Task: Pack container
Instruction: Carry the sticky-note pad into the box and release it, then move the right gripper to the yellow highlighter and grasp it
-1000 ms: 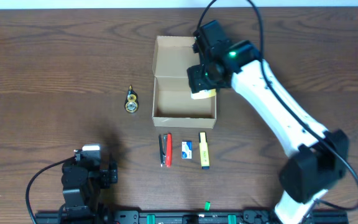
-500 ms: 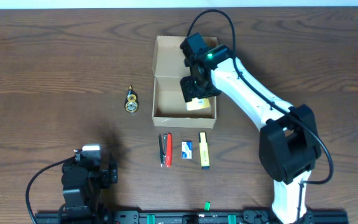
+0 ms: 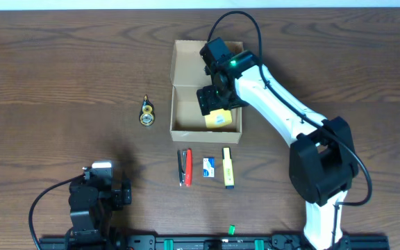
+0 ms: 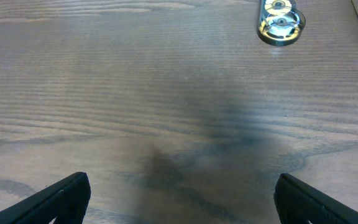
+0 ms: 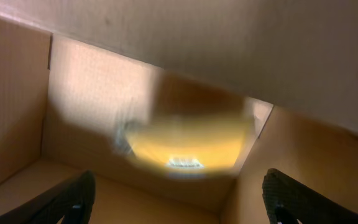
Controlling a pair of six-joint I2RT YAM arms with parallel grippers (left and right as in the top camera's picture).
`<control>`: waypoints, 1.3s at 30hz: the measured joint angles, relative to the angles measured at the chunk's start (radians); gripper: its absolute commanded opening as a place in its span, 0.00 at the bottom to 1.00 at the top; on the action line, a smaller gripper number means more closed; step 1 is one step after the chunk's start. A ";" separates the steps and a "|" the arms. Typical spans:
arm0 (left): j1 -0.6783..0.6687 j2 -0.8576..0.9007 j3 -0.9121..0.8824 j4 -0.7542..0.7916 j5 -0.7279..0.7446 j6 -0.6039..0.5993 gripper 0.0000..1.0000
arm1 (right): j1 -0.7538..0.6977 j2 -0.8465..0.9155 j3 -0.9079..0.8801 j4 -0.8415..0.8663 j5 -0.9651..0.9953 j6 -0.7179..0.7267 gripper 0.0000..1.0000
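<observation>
The container, a tan cardboard box (image 3: 186,111), stands open at the table's middle with its flap lid (image 3: 189,62) laid back. My right gripper (image 3: 212,99) hangs inside it, open, with nothing between its fingers (image 5: 73,199). A pale yellow sticky-note pad (image 3: 219,119) lies loose in the box's front right corner; in the right wrist view the pad (image 5: 185,146) shows blurred below the right gripper (image 5: 179,205). My left gripper (image 4: 179,202) stands open over bare table at the front left, far from the box; in the overhead view the left gripper (image 3: 106,189) holds nothing.
A small black-and-gold gourd-shaped object (image 3: 146,113) (image 4: 280,23) lies left of the box. In front of the box lie a red and a black pen (image 3: 185,167), a blue-and-white eraser (image 3: 209,165) and a yellow highlighter (image 3: 228,167).
My right gripper moved down into the box with the yellow pad, then opened. The pad has left the jaws and lies in the box. The left arm has not moved.
</observation>
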 measured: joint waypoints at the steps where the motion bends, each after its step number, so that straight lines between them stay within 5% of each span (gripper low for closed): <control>1: 0.000 0.000 0.000 0.000 0.000 0.000 0.96 | 0.000 0.000 0.000 0.000 0.000 0.000 0.86; 12: 0.000 0.000 0.000 0.000 0.000 0.000 0.95 | 0.020 0.000 0.085 -0.056 -0.002 -0.004 0.82; 18: 0.000 0.000 0.000 0.000 0.000 0.000 0.95 | 0.069 -0.031 0.473 -0.371 0.068 0.002 0.95; 25: 0.000 0.000 0.000 0.000 0.000 0.000 0.95 | 0.065 -0.182 0.532 -0.639 0.191 0.047 0.96; 30: 0.000 0.000 0.000 0.000 0.000 0.000 0.95 | 0.057 -0.289 0.371 -0.624 0.239 0.089 0.98; 39: 0.000 0.000 -0.001 0.002 0.000 0.000 0.95 | 0.053 -0.699 -0.402 -0.275 0.159 0.177 0.98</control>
